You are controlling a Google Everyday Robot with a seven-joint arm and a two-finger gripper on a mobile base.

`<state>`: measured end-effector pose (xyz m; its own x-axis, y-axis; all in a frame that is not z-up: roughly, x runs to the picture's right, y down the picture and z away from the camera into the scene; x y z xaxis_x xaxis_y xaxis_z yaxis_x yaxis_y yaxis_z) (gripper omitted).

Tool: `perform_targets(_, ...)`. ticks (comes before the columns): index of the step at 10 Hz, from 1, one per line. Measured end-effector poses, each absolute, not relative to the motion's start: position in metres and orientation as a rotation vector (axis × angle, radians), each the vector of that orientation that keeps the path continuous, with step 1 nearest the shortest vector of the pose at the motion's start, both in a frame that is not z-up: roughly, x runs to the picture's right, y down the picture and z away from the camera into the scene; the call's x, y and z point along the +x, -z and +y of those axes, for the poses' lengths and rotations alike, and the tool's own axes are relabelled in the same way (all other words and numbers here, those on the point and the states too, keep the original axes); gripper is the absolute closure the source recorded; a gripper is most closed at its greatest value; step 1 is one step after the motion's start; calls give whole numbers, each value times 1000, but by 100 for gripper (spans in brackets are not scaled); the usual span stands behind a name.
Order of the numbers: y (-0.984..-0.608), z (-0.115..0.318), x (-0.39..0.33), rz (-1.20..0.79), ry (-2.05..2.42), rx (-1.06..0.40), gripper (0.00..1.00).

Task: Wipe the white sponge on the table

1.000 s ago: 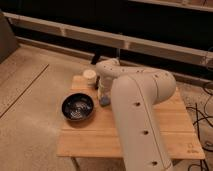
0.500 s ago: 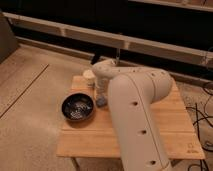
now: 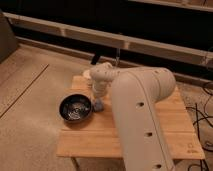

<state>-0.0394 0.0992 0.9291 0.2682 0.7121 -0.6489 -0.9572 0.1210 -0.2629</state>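
Camera view: honey-coloured wooden plank bench [image 3: 170, 120]. Low at bench top, just right of black round bowl [image 3: 76, 108], sits gripper [image 3: 98, 105] of thick white robot arm [image 3: 140, 115]; released or clenched, cannot tell. At far left bench edge, small whitish object [image 3: 88, 74], probably round jar or cup, partly hidden by arm. It lies beyond gripper, slightly left. Long axis unreadable.
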Motion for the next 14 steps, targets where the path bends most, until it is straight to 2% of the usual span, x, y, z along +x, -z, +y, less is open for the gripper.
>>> perform_targets(4,-914,131,-6,569,-1350,-796,81)
perform_targets(6,-916,133,13,594,-1420,-822,81)
perform_targets(11,-919,96,105,746,-1491,-676,81)
perform_targets(14,-939,80,102,776,-1421,-625,81)
